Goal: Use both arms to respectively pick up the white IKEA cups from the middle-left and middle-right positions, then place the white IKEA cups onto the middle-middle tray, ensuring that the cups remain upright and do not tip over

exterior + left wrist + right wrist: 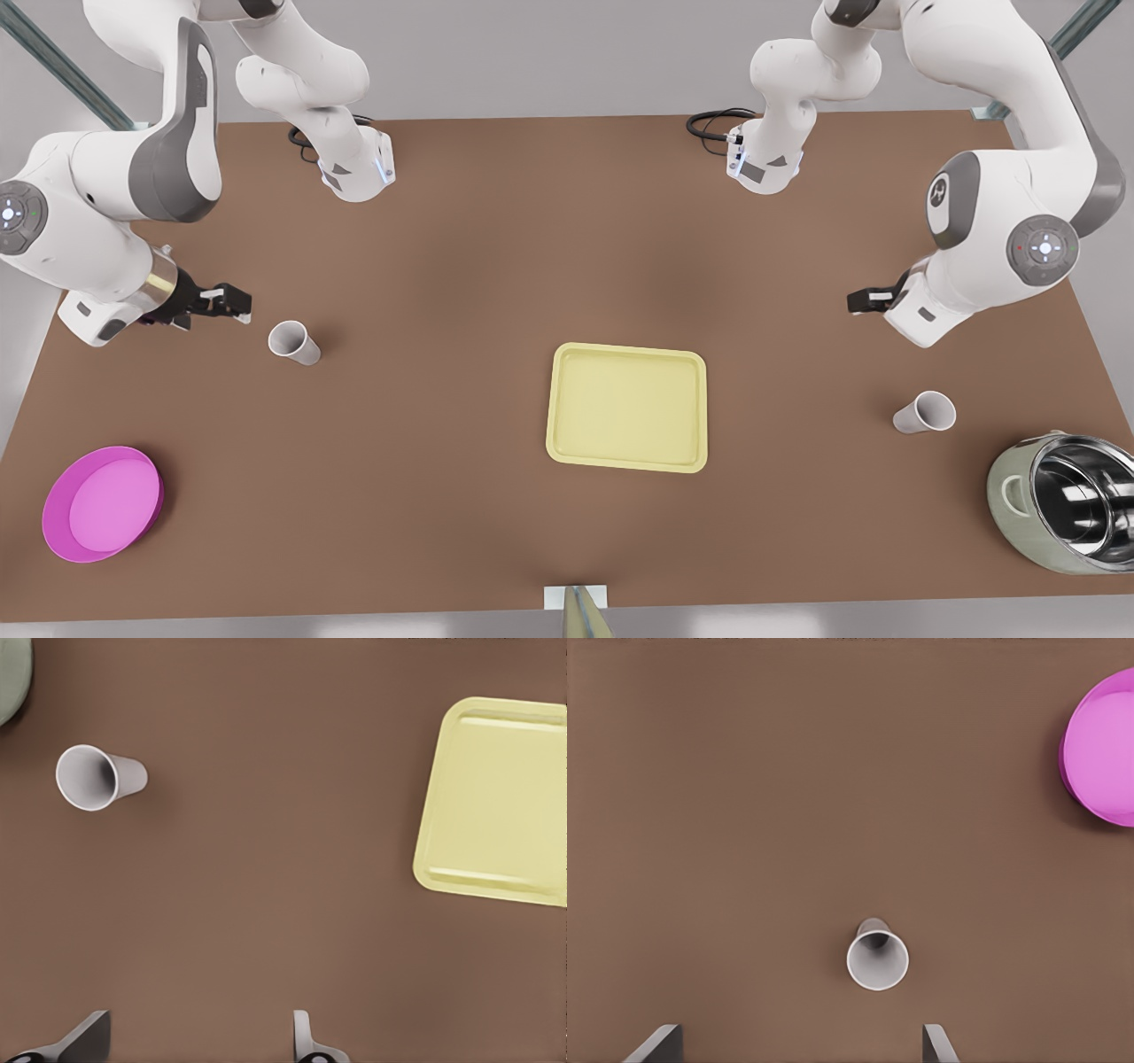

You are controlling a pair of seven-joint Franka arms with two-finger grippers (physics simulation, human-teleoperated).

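Looking at front view: both cups stand on table, tray [627, 407] between them, bare.

Left wrist: left gripper [199, 1036] open, its cup [96, 777] far off, near pot [12, 673].

Right wrist: right gripper [802, 1043] open, cup [877, 959] close; off-centre closing may tip it.

Tray [627, 407] mid-table; one cup [294, 342] front view's left, other cup [924, 413] right.

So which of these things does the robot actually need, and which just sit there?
Needed: white cup near the bowl, white cup near the pot, yellow tray, open right gripper at front view's left, open left gripper at its right.
Lying about: magenta bowl, steel-lined pot.
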